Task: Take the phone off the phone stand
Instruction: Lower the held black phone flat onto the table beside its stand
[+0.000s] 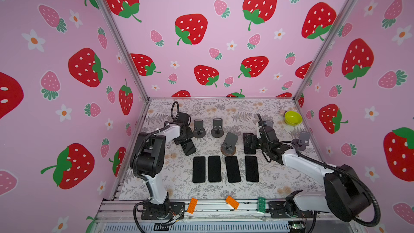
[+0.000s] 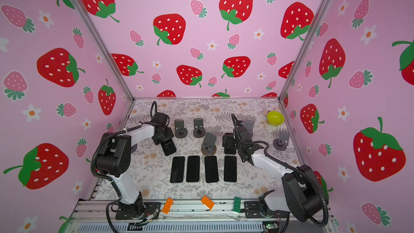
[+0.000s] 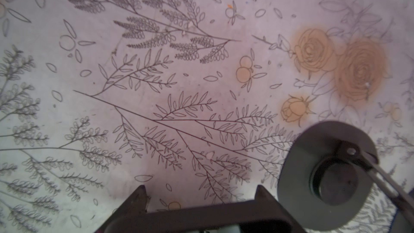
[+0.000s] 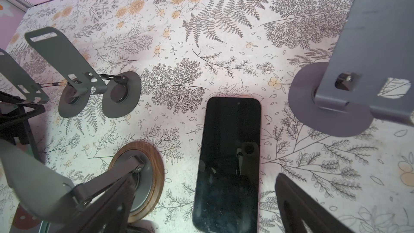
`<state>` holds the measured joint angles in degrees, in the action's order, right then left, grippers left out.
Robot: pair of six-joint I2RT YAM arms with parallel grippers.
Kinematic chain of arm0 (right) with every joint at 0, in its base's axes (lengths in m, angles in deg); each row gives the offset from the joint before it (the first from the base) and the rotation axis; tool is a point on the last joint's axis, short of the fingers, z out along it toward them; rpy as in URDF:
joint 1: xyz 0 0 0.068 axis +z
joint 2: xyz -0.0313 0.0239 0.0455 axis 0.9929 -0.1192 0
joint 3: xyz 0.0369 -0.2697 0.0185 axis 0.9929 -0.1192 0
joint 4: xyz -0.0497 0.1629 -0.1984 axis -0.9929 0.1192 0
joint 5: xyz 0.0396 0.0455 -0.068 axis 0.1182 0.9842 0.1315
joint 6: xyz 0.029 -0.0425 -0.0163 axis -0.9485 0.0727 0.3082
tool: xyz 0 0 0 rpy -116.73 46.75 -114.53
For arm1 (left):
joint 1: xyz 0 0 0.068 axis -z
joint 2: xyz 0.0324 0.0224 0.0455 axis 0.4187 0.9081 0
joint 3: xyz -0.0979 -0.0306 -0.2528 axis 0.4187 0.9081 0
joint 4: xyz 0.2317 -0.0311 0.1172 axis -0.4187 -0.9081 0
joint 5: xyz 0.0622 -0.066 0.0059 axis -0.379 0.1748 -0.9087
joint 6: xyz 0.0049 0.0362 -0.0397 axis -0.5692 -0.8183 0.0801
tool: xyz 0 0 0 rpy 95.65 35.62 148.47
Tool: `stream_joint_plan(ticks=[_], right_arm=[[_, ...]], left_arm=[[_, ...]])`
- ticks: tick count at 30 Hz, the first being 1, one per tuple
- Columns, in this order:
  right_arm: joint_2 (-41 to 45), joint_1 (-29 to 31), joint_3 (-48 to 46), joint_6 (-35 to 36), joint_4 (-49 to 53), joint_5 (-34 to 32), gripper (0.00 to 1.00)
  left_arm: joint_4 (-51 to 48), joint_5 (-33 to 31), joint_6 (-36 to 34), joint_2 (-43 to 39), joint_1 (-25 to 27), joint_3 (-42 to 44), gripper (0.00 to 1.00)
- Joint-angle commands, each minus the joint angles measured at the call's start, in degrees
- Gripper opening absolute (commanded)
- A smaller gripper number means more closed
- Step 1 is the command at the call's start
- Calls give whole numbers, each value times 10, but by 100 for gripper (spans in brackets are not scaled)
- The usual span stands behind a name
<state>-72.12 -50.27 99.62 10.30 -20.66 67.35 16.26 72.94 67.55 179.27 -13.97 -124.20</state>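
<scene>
My left gripper (image 1: 184, 141) (image 3: 200, 189) is opening across the width of a black phone (image 1: 190, 148) (image 3: 201, 216), which slants toward the table's front. A grey phone stand (image 3: 324, 175) stands empty close beside it. Further phone stands (image 1: 199, 128) (image 1: 217, 127) hold nothing, as does one on a wooden base (image 1: 229, 144). Over a second phone (image 4: 228, 160) lying flat on the cloth, my right gripper (image 1: 251, 141) (image 4: 205, 205) is wide open, with a finger on each side of it and not touching it.
Several black phones (image 1: 214, 168) lie in a row near the table's front. Another empty stand (image 1: 302, 141) is at the right, by the wall. A yellow-green bowl (image 1: 293, 118) sits at the back right. Orange (image 1: 192, 205) and green (image 1: 261, 204) bricks rest on the front rail.
</scene>
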Motion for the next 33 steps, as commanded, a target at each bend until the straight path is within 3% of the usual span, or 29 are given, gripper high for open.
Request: stream_joint_plan(ticks=[1, 33], right_arm=[[-6, 1, 7, -1, -6, 4, 100], [-2, 1, 5, -3, -7, 5, 100]], left_arm=[[-21, 15, 4, 33, 1, 4, 77], [-7, 51, 0, 25, 4, 17, 76]])
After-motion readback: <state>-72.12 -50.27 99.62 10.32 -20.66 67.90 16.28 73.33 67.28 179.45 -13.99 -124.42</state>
